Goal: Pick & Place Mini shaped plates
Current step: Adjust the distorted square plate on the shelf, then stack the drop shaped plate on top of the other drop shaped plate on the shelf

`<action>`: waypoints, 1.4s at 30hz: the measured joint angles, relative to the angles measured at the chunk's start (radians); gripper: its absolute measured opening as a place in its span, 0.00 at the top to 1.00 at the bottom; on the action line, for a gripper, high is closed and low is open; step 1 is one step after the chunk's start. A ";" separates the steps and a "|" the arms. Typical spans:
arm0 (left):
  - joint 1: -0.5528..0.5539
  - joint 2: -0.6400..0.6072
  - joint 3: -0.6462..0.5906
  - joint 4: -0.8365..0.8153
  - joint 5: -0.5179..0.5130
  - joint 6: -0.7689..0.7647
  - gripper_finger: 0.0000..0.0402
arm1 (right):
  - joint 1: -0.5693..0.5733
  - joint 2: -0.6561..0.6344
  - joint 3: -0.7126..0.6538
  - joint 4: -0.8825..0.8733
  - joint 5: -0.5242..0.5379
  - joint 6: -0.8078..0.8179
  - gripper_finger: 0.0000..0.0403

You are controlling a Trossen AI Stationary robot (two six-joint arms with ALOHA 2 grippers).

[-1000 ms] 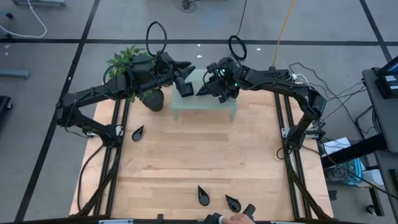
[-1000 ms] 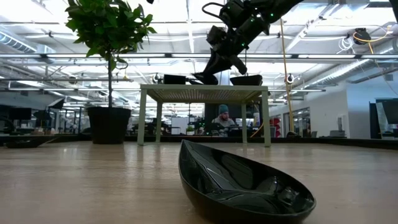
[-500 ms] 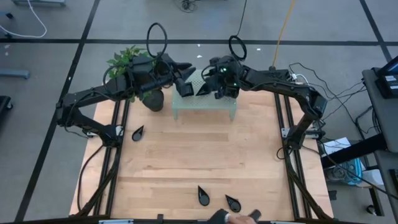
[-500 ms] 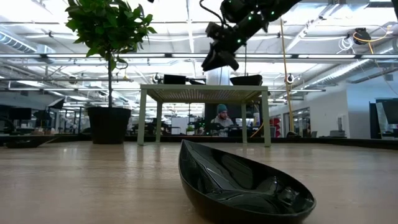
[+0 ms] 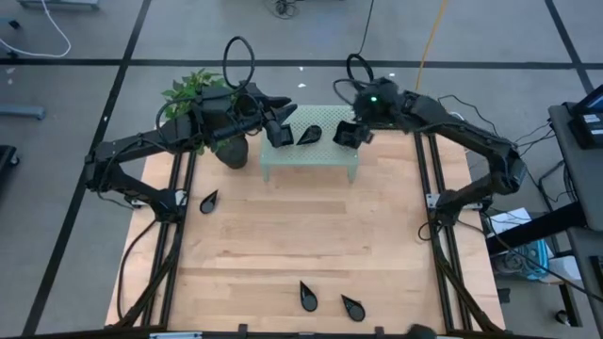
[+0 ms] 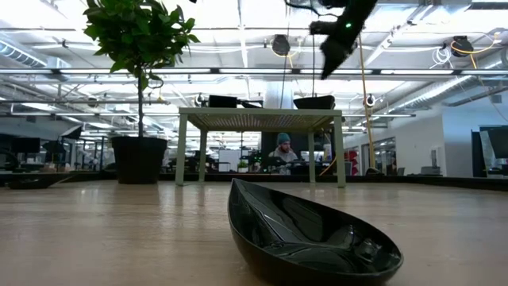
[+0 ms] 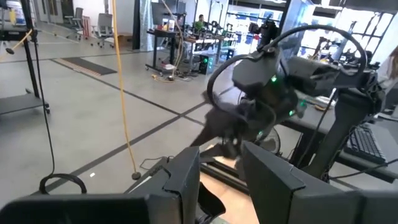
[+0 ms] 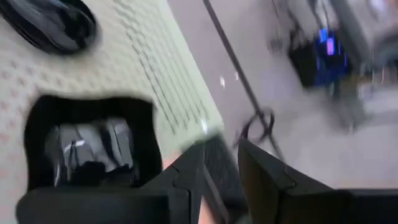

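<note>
On the small green stand (image 5: 311, 162) at the upper middle of the high view I see a teardrop plate (image 5: 308, 135) and a square plate (image 5: 346, 135) (its wavy edge shows in the right wrist view). The right gripper (image 5: 356, 132) hangs just beside the square plate, fingers slightly parted, gripping nothing. The left gripper (image 5: 279, 127) sits over the stand's left end, fingers apart and empty. Three more teardrop plates (image 5: 352, 307) lie on the wooden table (image 5: 301, 235). The plant pot (image 5: 234, 151) is half hidden under the left arm.
</note>
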State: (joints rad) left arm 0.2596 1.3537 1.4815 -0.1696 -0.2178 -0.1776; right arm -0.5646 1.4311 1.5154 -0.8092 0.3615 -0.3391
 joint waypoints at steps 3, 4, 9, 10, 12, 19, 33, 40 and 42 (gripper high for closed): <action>0.000 0.000 0.000 0.000 0.001 0.000 0.69 | -0.031 -0.040 0.000 -0.147 0.001 0.137 0.78; 0.000 0.000 0.000 0.000 0.003 0.000 0.69 | -0.040 -0.046 0.000 -0.189 -0.003 0.180 0.78; 0.000 0.000 0.000 0.000 0.004 -0.001 0.69 | -0.090 -0.048 -0.060 -0.284 -0.121 0.285 0.78; 0.000 0.000 0.000 0.000 0.004 -0.001 0.69 | -0.098 -0.048 -0.086 -0.275 -0.153 0.285 0.78; 0.000 0.000 0.000 0.000 0.004 -0.009 0.69 | -0.108 -0.048 -0.146 -0.226 -0.197 0.254 0.78; 0.000 0.000 0.000 0.000 0.003 -0.015 0.69 | -0.107 -0.046 -0.339 0.089 -0.210 0.090 0.78; -0.003 0.000 0.000 0.001 0.003 -0.041 0.69 | -0.067 -0.047 -0.439 0.436 -0.318 0.054 0.78; -0.012 0.000 0.000 0.001 0.002 -0.042 0.69 | -0.069 -0.049 -0.438 0.378 -0.311 0.041 0.78; -0.015 0.000 0.000 0.001 0.003 -0.043 0.69 | -0.069 -0.054 -0.439 0.313 -0.303 0.040 0.78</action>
State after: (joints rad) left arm 0.2445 1.3537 1.4815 -0.1684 -0.2152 -0.2202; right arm -0.6334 1.3767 1.0759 -0.4959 0.0584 -0.2994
